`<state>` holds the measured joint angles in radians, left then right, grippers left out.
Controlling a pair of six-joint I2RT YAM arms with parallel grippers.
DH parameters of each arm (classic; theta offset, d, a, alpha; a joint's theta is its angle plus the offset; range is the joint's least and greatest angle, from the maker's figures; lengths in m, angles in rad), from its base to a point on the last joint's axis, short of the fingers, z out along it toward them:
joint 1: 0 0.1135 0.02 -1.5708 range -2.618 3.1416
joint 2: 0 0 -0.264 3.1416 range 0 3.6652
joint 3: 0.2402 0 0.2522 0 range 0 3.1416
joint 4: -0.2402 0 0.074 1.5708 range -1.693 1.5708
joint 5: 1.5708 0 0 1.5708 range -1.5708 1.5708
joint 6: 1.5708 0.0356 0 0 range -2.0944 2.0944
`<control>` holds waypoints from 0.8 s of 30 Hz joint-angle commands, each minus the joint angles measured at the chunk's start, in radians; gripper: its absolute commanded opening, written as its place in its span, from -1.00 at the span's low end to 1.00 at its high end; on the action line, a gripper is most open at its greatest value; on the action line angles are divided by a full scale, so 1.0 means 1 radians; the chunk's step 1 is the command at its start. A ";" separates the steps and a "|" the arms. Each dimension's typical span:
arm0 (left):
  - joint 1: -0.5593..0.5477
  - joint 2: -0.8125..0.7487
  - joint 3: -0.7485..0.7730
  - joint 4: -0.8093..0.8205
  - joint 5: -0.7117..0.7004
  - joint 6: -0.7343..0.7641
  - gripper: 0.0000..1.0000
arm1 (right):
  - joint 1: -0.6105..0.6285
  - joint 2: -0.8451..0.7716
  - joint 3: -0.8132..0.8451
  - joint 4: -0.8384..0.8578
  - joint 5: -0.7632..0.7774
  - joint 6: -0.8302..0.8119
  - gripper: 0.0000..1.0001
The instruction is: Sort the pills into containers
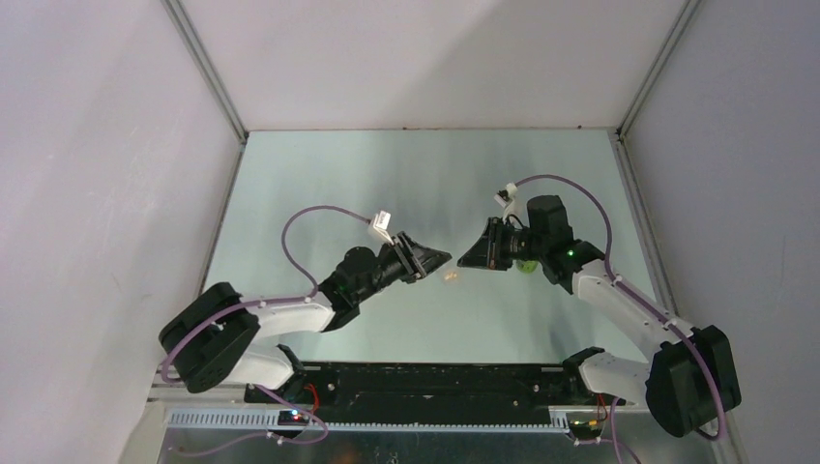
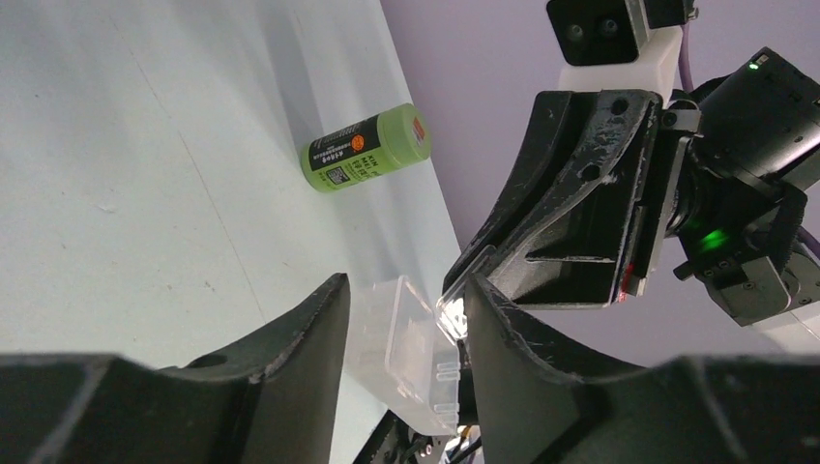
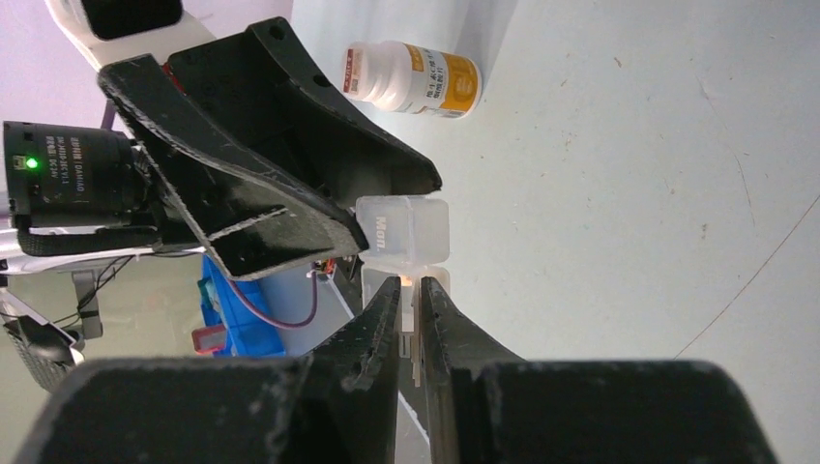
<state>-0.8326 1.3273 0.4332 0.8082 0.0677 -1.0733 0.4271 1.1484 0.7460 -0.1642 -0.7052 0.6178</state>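
Translucent whitish plastic, the pill box (image 2: 411, 353) sat ungripped between the open fingers of the left gripper (image 2: 406, 290). The right gripper (image 3: 408, 285), nearly closed, pinched the box's thin lid edge. Beyond the left gripper we saw a green bottle (image 2: 366, 148) lying on the tabletop (image 2: 116, 145). Beyond the right gripper lay a white bottle (image 3: 414, 79).

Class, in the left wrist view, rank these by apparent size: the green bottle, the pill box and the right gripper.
1. right gripper: clearly largest.
2 and 3. pill box and green bottle: about alike. The box sits nearer the camera, so they stay unranked.
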 commanded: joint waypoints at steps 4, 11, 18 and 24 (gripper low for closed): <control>0.005 0.084 0.016 0.198 0.054 -0.088 -0.12 | -0.012 0.009 0.015 0.033 -0.024 0.028 -0.66; 0.004 0.091 0.003 0.226 0.040 -0.124 0.14 | -0.018 -0.009 0.015 0.026 0.010 0.026 -0.66; 0.006 0.061 -0.010 0.197 0.003 -0.141 0.39 | -0.026 -0.042 0.015 0.013 0.018 0.025 -0.65; 0.006 0.062 -0.018 0.213 -0.012 -0.176 0.35 | -0.028 -0.079 0.015 -0.010 0.025 0.030 -0.65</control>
<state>-0.8322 1.4170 0.4282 0.9710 0.0822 -1.2163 0.4034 1.1114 0.7460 -0.1684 -0.6876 0.6365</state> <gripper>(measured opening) 0.688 0.174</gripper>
